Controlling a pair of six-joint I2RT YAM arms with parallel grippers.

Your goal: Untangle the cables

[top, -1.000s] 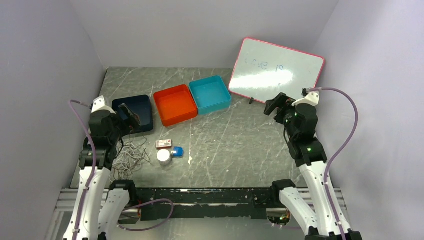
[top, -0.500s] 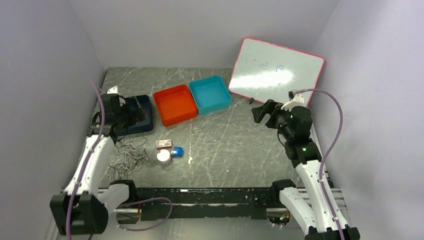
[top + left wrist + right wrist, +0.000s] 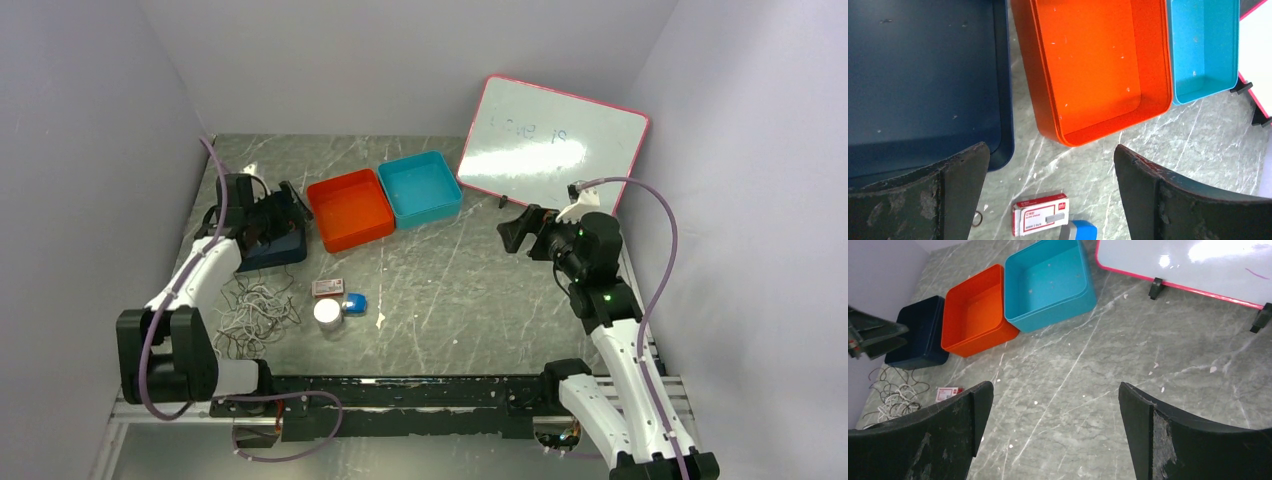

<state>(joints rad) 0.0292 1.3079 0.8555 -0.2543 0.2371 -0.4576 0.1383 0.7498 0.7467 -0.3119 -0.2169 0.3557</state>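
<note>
Two shifts are noted over the last second. The left gripper (image 3: 1050,152), which was already held above the navy box, has been lowered and shifted a little sideways. It is now held just to the left of the orange box (image 3: 350,208), over the navy box (image 3: 923,70) that adjoins it. The right gripper (image 3: 1054,390) has been brought a little nearer to the orange box from the right, though it is kept well apart from it. The cables are left unmoved, in one loose heap of white and dark loops on the table, to the near left of the orange box and apart from both grippers. Both grippers are seen with their jaws spread wide, and nothing is held between them. It is judged that the untangling has not been started. The left gripper has been kept over the navy box rather than brought to the heap, so a move to the cables would be needed before any strand could be pulled free. As for writing, faint marks are seen on the whiteboard (image 3: 552,138) to the far right of the orange box, but they cannot be read with confidence. A small red-and-white staple box (image 3: 1040,218) lies just on the near side of the orange box; print is borne on its label, but it is too small to be made out.
</note>
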